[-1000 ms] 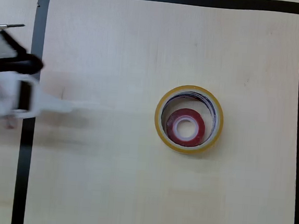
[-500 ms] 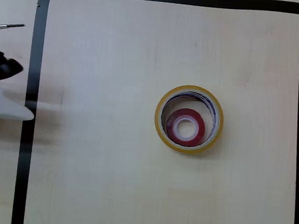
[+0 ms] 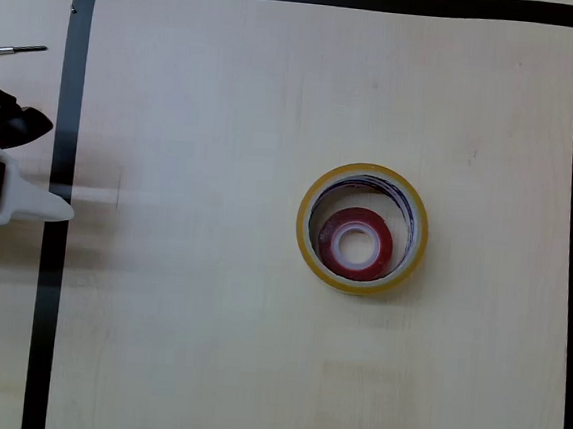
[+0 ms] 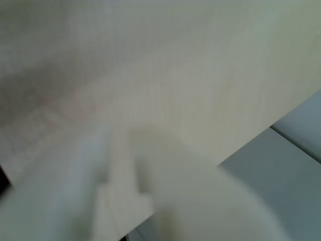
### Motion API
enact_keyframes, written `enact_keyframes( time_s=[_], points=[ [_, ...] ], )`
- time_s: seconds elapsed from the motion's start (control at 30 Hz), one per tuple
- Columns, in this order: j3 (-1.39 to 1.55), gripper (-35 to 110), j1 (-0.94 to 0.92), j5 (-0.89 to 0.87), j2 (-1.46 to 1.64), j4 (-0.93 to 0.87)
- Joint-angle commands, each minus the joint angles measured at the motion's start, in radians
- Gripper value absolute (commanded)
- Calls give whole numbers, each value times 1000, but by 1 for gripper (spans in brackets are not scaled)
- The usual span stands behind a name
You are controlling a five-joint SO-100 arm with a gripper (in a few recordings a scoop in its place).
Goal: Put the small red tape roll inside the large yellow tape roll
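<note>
In the overhead view the small red tape roll [image 3: 357, 244] lies flat inside the hole of the large yellow tape roll [image 3: 363, 228], towards its lower side. Both rest on the pale wooden table, right of centre. My white gripper [image 3: 56, 207] is at the far left edge, over the black tape border and far from the rolls. Its fingers come to a single point with nothing between them. The wrist view is badly blurred: the gripper [image 4: 115, 191] shows as pale fingers [image 4: 190, 201] close together over bare wood.
A black tape border [image 3: 70, 105] frames the work area on the left, top and right. A thin metal tool [image 3: 15, 49] lies outside it at the upper left. In the wrist view a table edge [image 4: 271, 128] runs at the right.
My gripper has pulled back leftwards from inside the border to the left edge of the overhead view. The two rolls have not moved.
</note>
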State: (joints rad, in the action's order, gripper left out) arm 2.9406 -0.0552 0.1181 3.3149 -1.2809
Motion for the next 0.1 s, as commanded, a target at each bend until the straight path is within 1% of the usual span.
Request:
enact_keyframes(
  time_s=[0.0,0.07],
  points=[
    [57,0,-8,20,18,-11],
    [57,0,-8,20,18,-11]
  ],
)
